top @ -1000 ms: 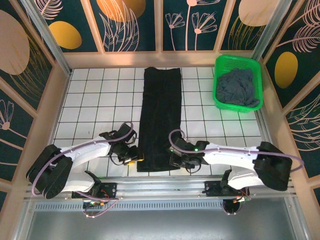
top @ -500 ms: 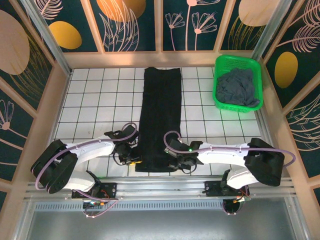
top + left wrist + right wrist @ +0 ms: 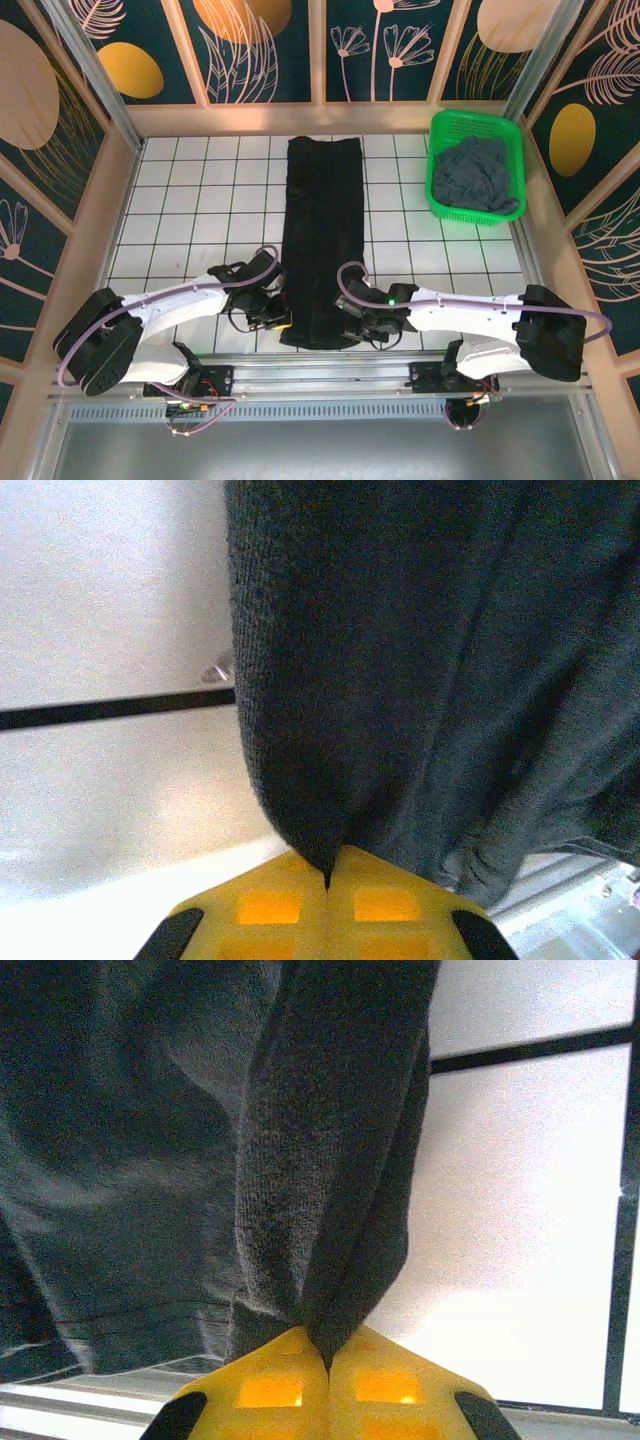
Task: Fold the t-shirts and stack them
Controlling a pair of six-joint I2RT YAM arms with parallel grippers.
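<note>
The left arm (image 3: 170, 300) lay low across the near left of the white tiled table (image 3: 190, 190), reaching inward. The left gripper (image 3: 281, 320) sat at the near left corner of the black shirt (image 3: 322, 220). In the left wrist view this gripper (image 3: 327, 868) was closed tight on a pinch of the black shirt (image 3: 430, 680). Its yellow pads (image 3: 268, 907) met around the fabric, and the cloth rose away from the tips over the white tabletop (image 3: 100, 610).

The black shirt ran as a long narrow strip down the middle of the table, from the far edge to the near edge. Its near end was gathered between the two grippers.

The right gripper (image 3: 352, 322) was at the near right corner of that strip, on the end of the right arm (image 3: 470, 310). Seen from the right wrist, this gripper (image 3: 327, 1352) was likewise clamped on a fold of the black shirt (image 3: 150, 1110), with the pads (image 3: 385, 1388) pressed together around it.

In the far right corner stood a green basket (image 3: 434, 170), well apart from the black shirt. The grey-blue shirt (image 3: 478, 175) lay crumpled inside it.
</note>
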